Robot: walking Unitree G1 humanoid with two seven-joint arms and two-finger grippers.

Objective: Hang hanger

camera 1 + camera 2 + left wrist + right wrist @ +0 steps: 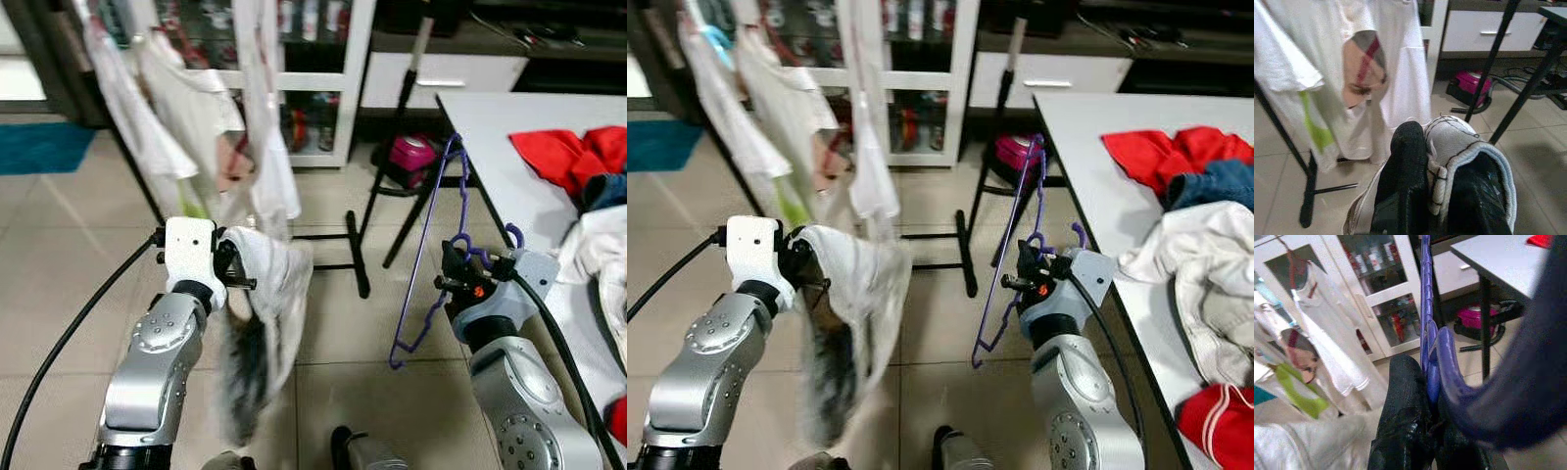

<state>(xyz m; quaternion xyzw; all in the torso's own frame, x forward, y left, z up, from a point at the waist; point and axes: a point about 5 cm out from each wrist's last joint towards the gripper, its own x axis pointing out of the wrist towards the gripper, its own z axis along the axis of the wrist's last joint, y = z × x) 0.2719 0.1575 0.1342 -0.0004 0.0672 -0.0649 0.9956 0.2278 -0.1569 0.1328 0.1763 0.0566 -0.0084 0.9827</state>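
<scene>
A purple wire hanger [428, 257] stands nearly upright, with my right gripper [453, 269] shut on it near its hook. In the right wrist view the hanger [1429, 338] runs up between the black fingers [1403, 421]. My left gripper [233, 266] is shut on a white garment with a dark lining [265, 323], which hangs down blurred toward the floor. The left wrist view has the garment's edge [1454, 147] pinched between the fingers [1405, 176]. A black clothes rack [355, 250] with white garments [191, 108] hanging on it stands ahead.
A white table [500, 147] on the right carries red, blue and white clothes [1195, 196]. A white glass-door cabinet [318, 59] stands behind the rack. A pink vacuum cleaner [411, 154] sits on the tiled floor by the table leg. A teal rug [39, 147] lies far left.
</scene>
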